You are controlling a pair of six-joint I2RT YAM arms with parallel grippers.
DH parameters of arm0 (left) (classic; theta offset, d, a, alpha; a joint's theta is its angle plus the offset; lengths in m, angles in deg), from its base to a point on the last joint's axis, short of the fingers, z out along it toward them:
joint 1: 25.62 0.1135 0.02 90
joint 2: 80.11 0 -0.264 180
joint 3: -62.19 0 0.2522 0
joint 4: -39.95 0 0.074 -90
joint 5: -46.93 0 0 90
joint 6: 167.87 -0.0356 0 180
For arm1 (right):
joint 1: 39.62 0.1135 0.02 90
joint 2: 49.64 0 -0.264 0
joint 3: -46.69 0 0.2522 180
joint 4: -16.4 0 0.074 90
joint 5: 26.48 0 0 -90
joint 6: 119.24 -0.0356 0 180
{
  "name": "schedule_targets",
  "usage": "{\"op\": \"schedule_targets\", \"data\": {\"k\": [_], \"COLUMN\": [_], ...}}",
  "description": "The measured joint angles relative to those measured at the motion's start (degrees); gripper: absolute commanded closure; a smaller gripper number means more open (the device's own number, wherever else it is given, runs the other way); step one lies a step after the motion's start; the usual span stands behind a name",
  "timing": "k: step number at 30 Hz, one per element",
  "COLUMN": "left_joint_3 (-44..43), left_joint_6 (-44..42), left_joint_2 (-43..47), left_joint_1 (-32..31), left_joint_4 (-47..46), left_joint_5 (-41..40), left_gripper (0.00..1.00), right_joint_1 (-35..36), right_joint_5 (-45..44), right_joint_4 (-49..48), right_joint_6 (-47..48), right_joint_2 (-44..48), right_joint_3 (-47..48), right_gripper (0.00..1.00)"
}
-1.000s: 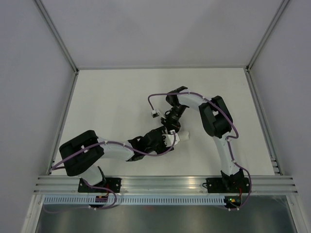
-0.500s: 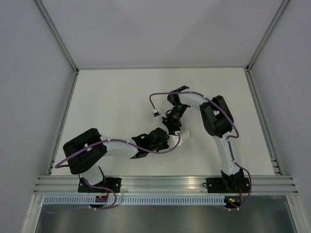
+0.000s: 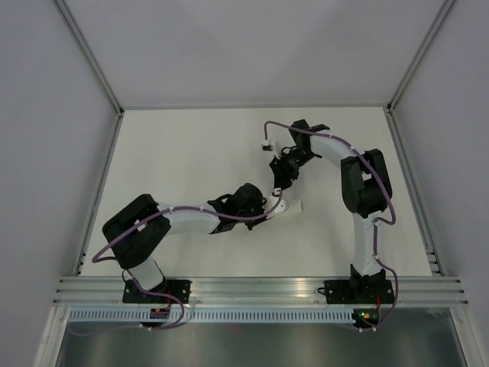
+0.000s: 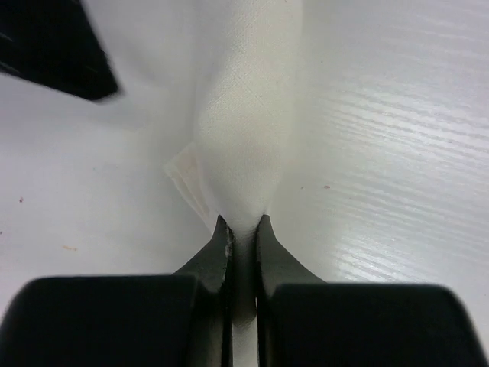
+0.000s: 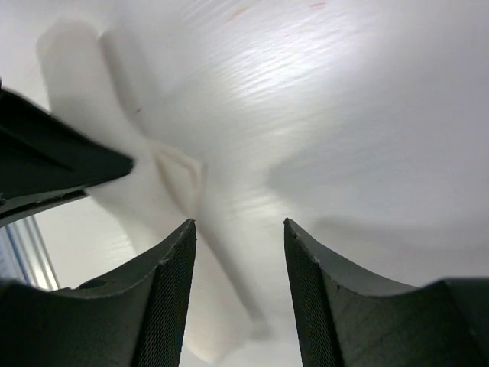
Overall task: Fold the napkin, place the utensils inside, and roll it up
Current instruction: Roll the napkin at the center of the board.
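The napkin (image 3: 293,207) lies near the table's middle as a small white rolled bundle. My left gripper (image 3: 273,205) reaches in from the left and is shut around the middle of it. In the left wrist view the cloth (image 4: 248,115) bunches up out of the pinched fingertips (image 4: 223,233). My right gripper (image 3: 277,183) hangs just beyond the roll, open and holding nothing. In the right wrist view the blurred napkin (image 5: 218,306) runs under the gap between the right gripper's (image 5: 241,225) fingers. No utensils are in view.
The off-white tabletop (image 3: 176,160) is bounded by grey walls on three sides and a metal rail (image 3: 260,289) at the near edge. The left gripper's dark body (image 5: 46,172) shows at the left of the right wrist view.
The left gripper has closed around the napkin's middle. The right gripper has opened, let go and pulled away toward the far side, its arm swinging back and to the right.
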Motion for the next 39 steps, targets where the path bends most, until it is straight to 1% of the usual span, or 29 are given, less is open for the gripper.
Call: {"op": "schedule_targets", "data": {"k": [5,9,12,15,18,22,24,26,30,33,39], "left_joint_3": [-2.62,-7.52,-11.19,-14.56,-16.7,-20.15,-22.05,-23.91,-25.75,-26.1,-26.14], "left_joint_6": [2.14,4.39,5.7,7.04,8.55,10.16,10.62,11.1,11.93,12.55,13.51], "left_joint_2": [-1.57,-4.96,-7.69,-10.27,-12.17,-15.19,-16.81,-18.4,-20.57,-21.33,-22.38], "left_joint_1": [2.19,5.38,6.91,8.52,10.51,12.9,13.75,14.47,15.32,15.5,15.67], "left_joint_4": [2.25,6.03,8.5,11.08,13.05,16.55,18.56,20.55,22.95,24.02,25.68], "left_joint_5": [6.6,13.79,17.97,22.69,27.34,33.05,35.56,38.05,42.14,44.3,47.58], "left_gripper": [0.98,0.98,0.98,0.98,0.98,0.98,0.98,0.98,0.98,0.98,0.98], "right_joint_1": [-10.14,-18.8,-22.64,-23.5,-22.71,-21.14,-19.58,-16.41,-7.41,-0.61,7.93], "right_joint_5": [1.22,3.26,3.89,3.74,3.72,2.95,1.18,-0.96,-6.8,-11.1,-19.12], "right_joint_4": [-9.73,-14.14,-15.41,-16.92,-17.77,-18.34,-19.34,-20.39,-25.57,-29.11,-39.69], "right_joint_6": [-7.89,-11.13,-10.95,-9.35,-6.54,-0.22,3.3,6.27,10.27,11.54,12.07], "right_joint_2": [4.33,9.81,15.45,23.74,31.21,39.58,44.48,49.4,57.9,58.73,56.63], "right_joint_3": [-0.28,-2.25,-5.22,-11.52,-16.9,-23.85,-29.7,-36.37,-49.51,-54.18,-60.54], "right_gripper": [0.44,0.44,0.44,0.44,0.45,0.46,0.45,0.45,0.44,0.45,0.43]}}
